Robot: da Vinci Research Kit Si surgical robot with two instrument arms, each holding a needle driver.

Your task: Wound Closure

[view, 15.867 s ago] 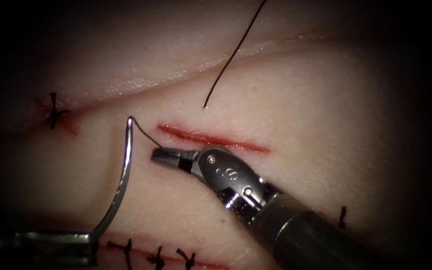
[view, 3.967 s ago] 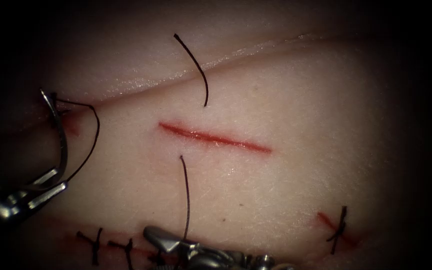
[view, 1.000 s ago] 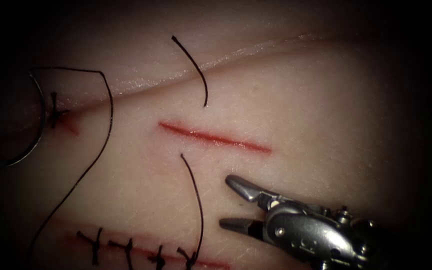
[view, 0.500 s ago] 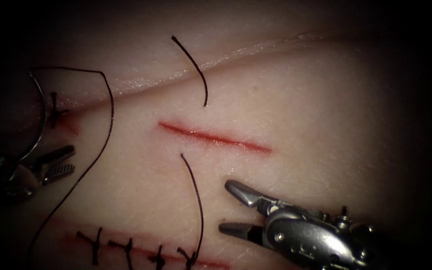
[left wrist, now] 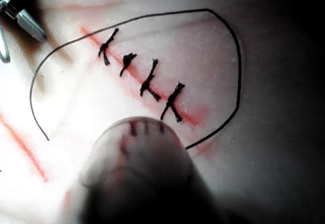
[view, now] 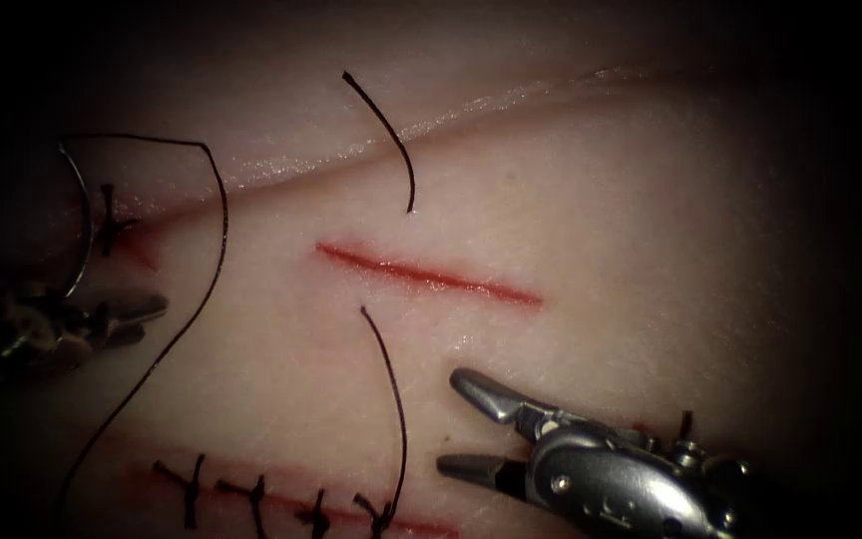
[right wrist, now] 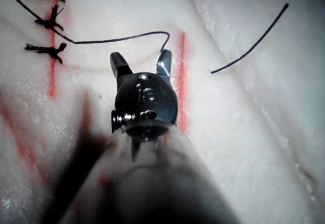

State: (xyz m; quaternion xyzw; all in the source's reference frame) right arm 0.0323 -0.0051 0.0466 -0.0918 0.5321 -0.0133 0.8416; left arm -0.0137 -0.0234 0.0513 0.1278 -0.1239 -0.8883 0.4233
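tissue point(view: 591, 200) lying bare right of the open cut point(view: 426, 274) | right claw point(view: 461, 424) hovering released below the cut, holding nothing, beside the thread point(view: 391, 399) tail | left claw point(view: 127, 319) at the far left edge, not holding the needle point(view: 80, 235), which lies loose behind its jaws, needle arcing up outside the tissue

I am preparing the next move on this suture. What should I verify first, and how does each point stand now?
1. Right tool free, jaws open, holding nothing: ok.
2. Needle out of the tissue, lying left of the cut: ok.
3. Left tool holds the needle: not ok, the needle lies loose.
4. Thread comes out both above and below the cut: ok.
5. Short tail above the cut lies loose: ok.
6. Cut edges closed: not ok, the cut is open.
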